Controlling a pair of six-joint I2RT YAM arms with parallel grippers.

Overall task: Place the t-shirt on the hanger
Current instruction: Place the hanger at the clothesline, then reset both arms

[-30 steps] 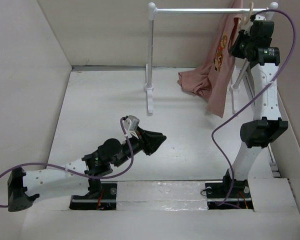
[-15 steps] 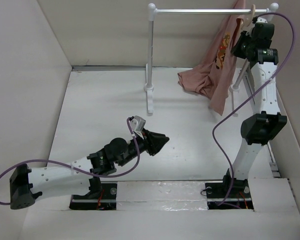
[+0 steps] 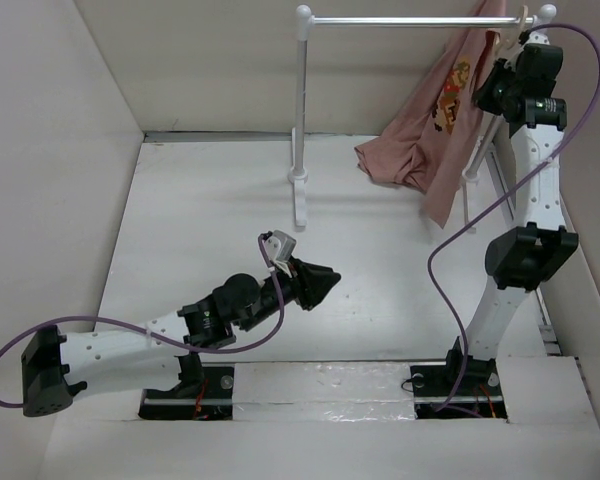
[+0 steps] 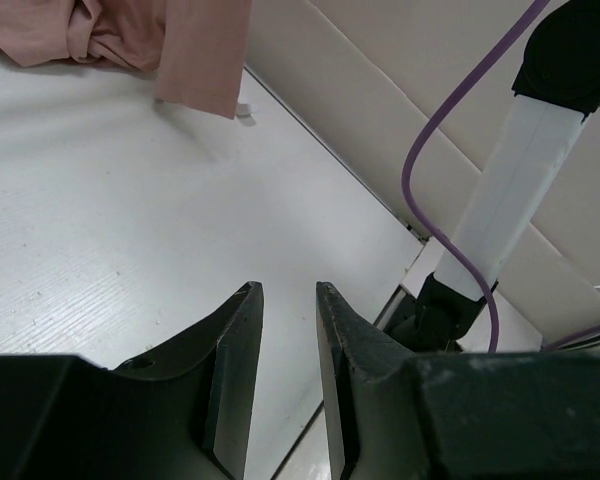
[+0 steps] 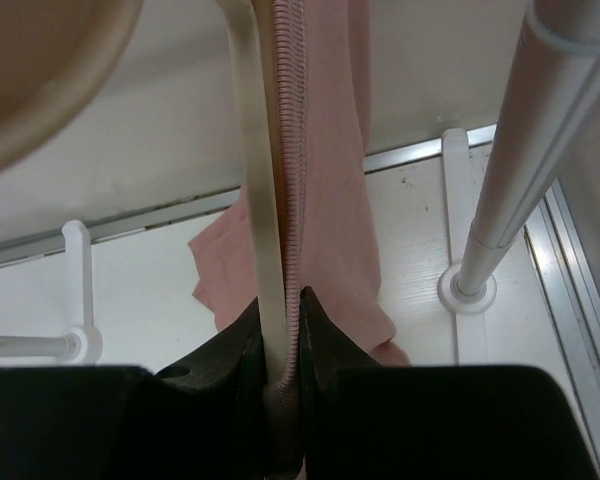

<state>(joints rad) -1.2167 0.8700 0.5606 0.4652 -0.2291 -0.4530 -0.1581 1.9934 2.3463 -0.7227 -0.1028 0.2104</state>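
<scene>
Right fingers point(image 5: 235, 345) pinch the thin, smooth tan hanger point(image 5: 261, 150) together with the ribbed collar of the soft pink t-shirt point(image 5: 328, 150); left fingers point(image 4: 235, 345) stand slightly parted, empty, above the white bench point(image 4: 80, 210).

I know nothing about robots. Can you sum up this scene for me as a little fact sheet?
T-shirt: pink, hanging up by the rail, its lower part bunched on the table
Left claw: narrowly open, empty, over the table
Right claw: pinched on the hanger and the ribbed collar together
</scene>
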